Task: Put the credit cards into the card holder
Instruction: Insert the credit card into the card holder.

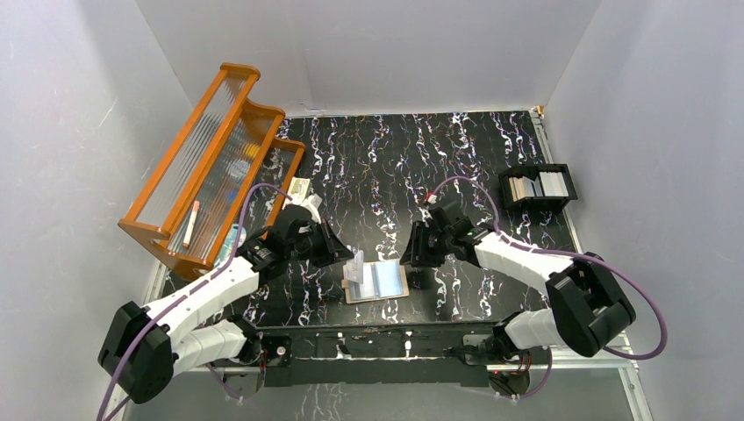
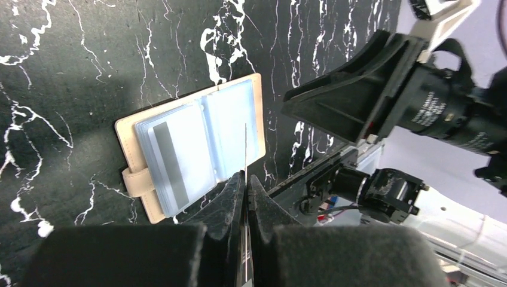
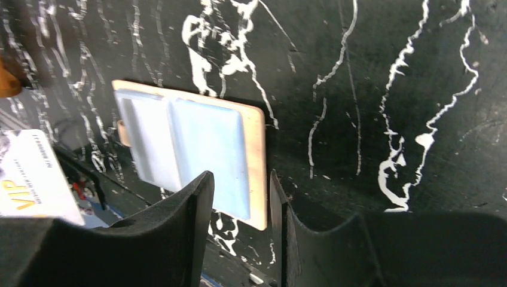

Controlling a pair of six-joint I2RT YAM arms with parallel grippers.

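The tan card holder (image 1: pixel 377 281) lies open on the black marbled table, clear pockets up, with pale blue cards in them. It also shows in the left wrist view (image 2: pixel 194 146) and the right wrist view (image 3: pixel 191 149). My left gripper (image 1: pixel 349 261) (image 2: pixel 246 174) is shut on a thin white credit card (image 1: pixel 356 266), held upright on edge just above the holder's left half. In the left wrist view this card (image 2: pixel 246 149) is edge-on. In the right wrist view its face (image 3: pixel 33 173) reads "VIP". My right gripper (image 1: pixel 409 260) (image 3: pixel 239 174) is open and empty, its jaws either side of the holder's right edge.
A black compartment tray (image 1: pixel 537 186) holding more cards stands at the right rear. An orange ribbed rack (image 1: pixel 211 167) stands along the left wall. A small pale item (image 1: pixel 301 186) lies beside the rack. Grey walls enclose the table.
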